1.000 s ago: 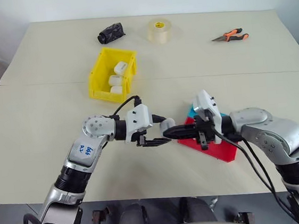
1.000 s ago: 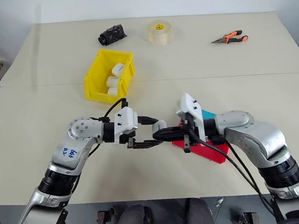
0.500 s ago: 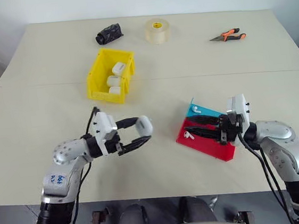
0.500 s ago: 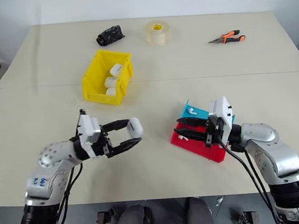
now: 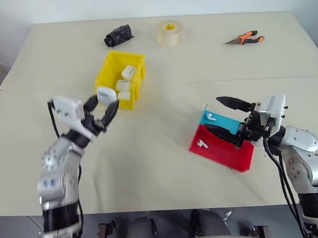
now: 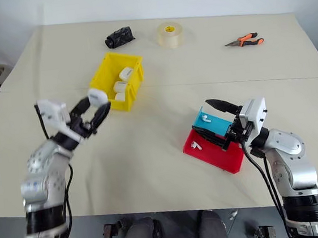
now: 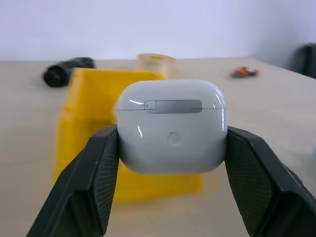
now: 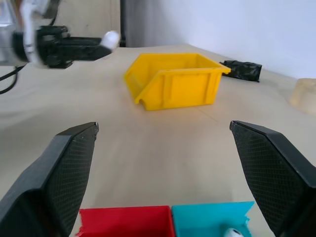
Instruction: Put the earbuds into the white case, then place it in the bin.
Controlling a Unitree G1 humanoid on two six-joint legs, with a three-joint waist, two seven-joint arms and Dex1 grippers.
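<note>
currently my left fingers [image 5: 105, 103] are clamped on the white case [image 5: 106, 94], lid closed, held in the air just in front of the yellow bin [image 5: 107, 79]. bin sits on the desk [image 5: 159, 68] with three more white cases inside. right fingers [image 5: 229, 117] spread wide and empty, above the red and teal tray [image 5: 231, 157]. one earbud [image 5: 202, 144] lies in the red half, one [image 6: 204, 119] in the teal half.
</note>
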